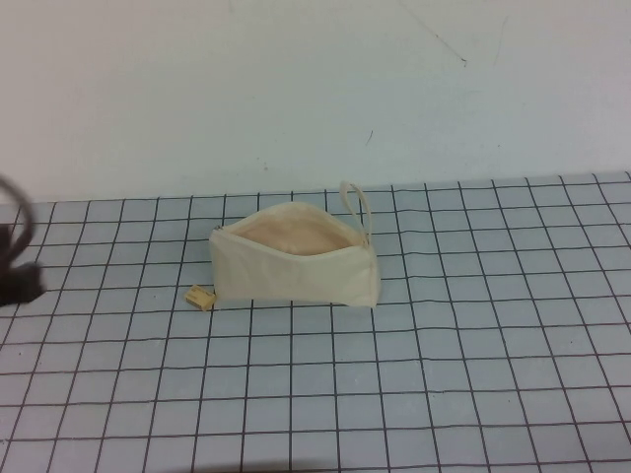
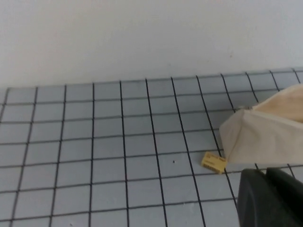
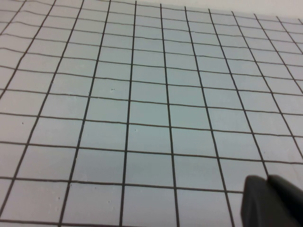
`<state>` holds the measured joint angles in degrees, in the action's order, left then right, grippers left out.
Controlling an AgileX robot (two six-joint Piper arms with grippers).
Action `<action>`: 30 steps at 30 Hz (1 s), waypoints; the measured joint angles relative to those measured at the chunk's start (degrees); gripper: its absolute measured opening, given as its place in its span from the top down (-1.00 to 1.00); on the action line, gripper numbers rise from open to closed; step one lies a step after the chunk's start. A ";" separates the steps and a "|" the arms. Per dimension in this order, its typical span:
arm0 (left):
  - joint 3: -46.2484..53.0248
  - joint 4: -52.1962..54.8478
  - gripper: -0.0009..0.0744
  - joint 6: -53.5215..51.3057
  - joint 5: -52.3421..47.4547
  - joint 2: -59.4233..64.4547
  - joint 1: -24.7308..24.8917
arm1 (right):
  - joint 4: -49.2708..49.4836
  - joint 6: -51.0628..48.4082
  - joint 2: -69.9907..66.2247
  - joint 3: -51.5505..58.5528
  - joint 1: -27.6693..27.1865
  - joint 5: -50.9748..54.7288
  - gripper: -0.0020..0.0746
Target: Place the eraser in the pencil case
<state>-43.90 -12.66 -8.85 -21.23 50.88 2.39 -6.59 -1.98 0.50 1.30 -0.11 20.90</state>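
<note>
The cream pencil case (image 1: 294, 264) lies in the middle of the grid mat with its zip open, showing the peach lining, and its loop strap (image 1: 355, 202) at the far right end. The tiny tan eraser (image 1: 201, 297) lies on the mat just off the case's left front corner. In the left wrist view the eraser (image 2: 214, 162) sits beside the case's corner (image 2: 265, 137). My left gripper (image 2: 266, 176) is shut and empty, high above the mat, well to the left of the eraser; in the high view it shows at the far left edge (image 1: 15, 281). My right gripper (image 3: 268, 180) is shut over bare mat.
The grey grid mat (image 1: 444, 394) covers the table up to a plain white wall (image 1: 296, 89) behind the case.
</note>
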 joint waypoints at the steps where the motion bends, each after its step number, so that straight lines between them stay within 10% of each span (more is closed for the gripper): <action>1: -1.09 -1.43 0.98 -0.12 0.08 3.44 0.00 | 0.00 -0.04 0.00 0.00 0.00 0.00 0.95; 20: -31.18 -6.65 0.94 -18.83 -14.69 51.52 0.00 | 0.00 -0.82 0.00 0.00 0.00 0.00 0.95; 27: -33.45 -12.45 -0.42 -35.33 -12.49 60.21 3.43 | 0.00 -0.84 0.00 0.00 0.00 0.00 0.95; 30: -33.45 -12.53 -0.68 -37.71 -10.54 62.40 5.15 | 0.00 -0.84 0.00 0.00 0.00 0.00 0.95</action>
<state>-77.35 -25.19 -46.56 -31.77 113.28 7.54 -6.59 -2.81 0.50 1.30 -0.11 20.90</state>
